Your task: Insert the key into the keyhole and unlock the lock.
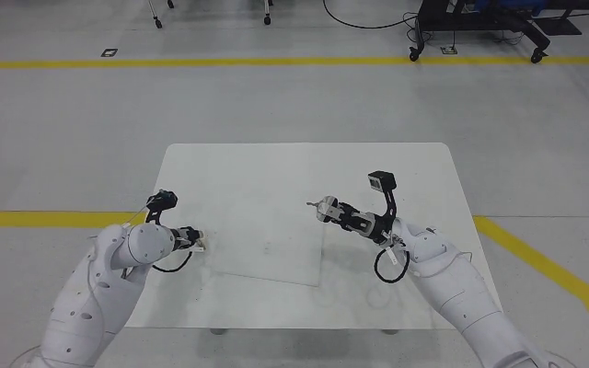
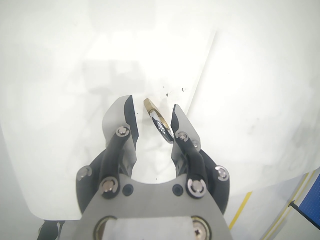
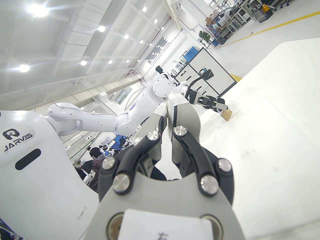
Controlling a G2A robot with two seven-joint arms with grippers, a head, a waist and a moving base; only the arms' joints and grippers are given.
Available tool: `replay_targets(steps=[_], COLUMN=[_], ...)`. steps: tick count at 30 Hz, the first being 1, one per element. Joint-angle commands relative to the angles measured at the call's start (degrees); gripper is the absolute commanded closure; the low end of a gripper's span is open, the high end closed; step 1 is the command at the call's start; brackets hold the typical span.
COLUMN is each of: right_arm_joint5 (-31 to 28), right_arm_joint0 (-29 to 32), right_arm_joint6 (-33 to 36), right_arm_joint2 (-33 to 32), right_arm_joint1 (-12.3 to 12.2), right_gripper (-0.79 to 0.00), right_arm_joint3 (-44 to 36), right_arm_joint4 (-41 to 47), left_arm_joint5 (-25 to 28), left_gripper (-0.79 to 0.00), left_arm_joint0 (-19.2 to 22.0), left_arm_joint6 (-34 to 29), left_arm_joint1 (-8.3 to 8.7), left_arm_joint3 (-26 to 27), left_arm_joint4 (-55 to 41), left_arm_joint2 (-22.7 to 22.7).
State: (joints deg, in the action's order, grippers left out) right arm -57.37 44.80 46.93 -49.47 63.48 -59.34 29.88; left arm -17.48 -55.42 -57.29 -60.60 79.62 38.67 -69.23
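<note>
2 things could bite you. Your left gripper (image 2: pixel 153 103) stands partly open astride the lock (image 2: pixel 157 119), low centre of the left wrist frame, gripping nothing: close off-centre and the lock may tip. Your right gripper (image 3: pixel 166 116), mid-frame, is pressed shut. It pinches the key, and a skewed key might jam.
</note>
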Motion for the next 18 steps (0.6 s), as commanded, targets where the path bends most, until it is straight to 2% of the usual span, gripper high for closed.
replay_targets(steps=[1,4,7,8,18], right_arm_joint5=[0.0,0.0,0.0,0.0,0.0], right_arm_joint0=[0.0,0.0,0.0,0.0,0.0], right_arm_joint6=[0.0,0.0,0.0,0.0,0.0], right_arm_joint2=[0.0,0.0,0.0,0.0,0.0], right_arm_joint1=[0.0,0.0,0.0,0.0,0.0], right_gripper=[0.0,0.0,0.0,0.0,0.0], right_arm_joint3=[0.0,0.0,0.0,0.0,0.0], right_arm_joint4=[0.0,0.0,0.0,0.0,0.0], left_arm_joint5=[0.08,0.28,0.37,0.41,1.71], left_gripper=[-0.292,-0.286,-0.028,0.0,0.0], left_arm_joint0=[-0.45,-1.23,-1.9,-2.11,-2.1], left_arm_joint6=[-0.26,-0.69,-1.03,-1.07,-0.04], left_arm_joint1=[0.11,0.3,0.5,0.54,0.3], left_arm_joint3=[0.73,1.9,2.88,3.14,2.39], left_arm_joint4=[0.27,0.71,1.1,1.21,1.47], left_arm_joint2=[-0.34,-0.91,-1.61,-1.8,-0.92])
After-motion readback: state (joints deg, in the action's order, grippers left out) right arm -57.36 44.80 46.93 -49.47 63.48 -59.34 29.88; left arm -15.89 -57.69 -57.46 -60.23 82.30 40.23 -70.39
